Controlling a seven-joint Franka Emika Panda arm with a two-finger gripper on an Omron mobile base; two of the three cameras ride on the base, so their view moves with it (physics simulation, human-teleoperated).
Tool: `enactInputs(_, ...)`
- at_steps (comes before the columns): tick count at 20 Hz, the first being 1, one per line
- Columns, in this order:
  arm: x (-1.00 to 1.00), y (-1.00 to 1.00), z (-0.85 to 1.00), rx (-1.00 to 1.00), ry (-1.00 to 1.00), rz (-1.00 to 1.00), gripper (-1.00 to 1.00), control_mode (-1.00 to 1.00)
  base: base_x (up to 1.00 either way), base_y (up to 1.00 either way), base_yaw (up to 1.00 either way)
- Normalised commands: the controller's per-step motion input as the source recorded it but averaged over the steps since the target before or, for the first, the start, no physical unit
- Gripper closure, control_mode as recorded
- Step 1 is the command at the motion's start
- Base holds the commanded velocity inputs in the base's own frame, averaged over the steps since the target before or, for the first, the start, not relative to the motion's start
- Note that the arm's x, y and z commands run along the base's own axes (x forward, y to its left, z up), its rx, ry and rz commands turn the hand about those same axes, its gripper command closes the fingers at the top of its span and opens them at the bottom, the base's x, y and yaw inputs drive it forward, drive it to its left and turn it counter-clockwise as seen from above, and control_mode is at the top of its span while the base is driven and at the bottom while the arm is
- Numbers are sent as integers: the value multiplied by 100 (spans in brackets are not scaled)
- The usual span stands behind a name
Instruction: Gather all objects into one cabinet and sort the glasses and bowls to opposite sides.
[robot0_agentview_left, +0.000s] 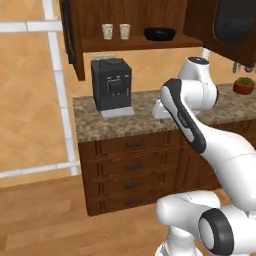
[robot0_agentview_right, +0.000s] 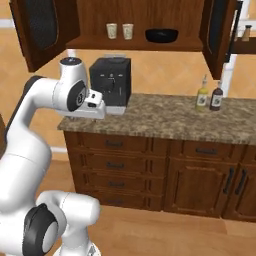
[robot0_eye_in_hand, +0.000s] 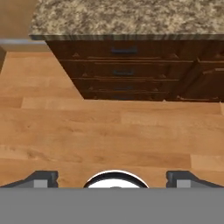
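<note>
The dark wooden wall cabinet stands with both doors swung open. On its shelf, two small cream cups stand side by side at the left. The wide black bowl sits to their right. My gripper is open and holds nothing; its two fingertips stand far apart. The hand hangs well below the shelf, at the counter's front edge, and looks down at the wooden floor and the drawers.
A black coffee machine stands on the granite counter under the cabinet. Two bottles stand further right, and a potted plant sits at the far right. A stack of drawers lies below the counter.
</note>
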Motion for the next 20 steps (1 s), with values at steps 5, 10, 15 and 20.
enactInputs(5,0,0,0,0,0,0,-100,100,-78,0,-34)
enactInputs(10,0,0,0,0,0,0,-100,100,-42,-7,-43)
enactInputs(15,0,0,0,0,0,0,-100,100,-2,-26,-58)
enactInputs(20,0,0,0,0,0,0,-100,100,0,-39,-64)
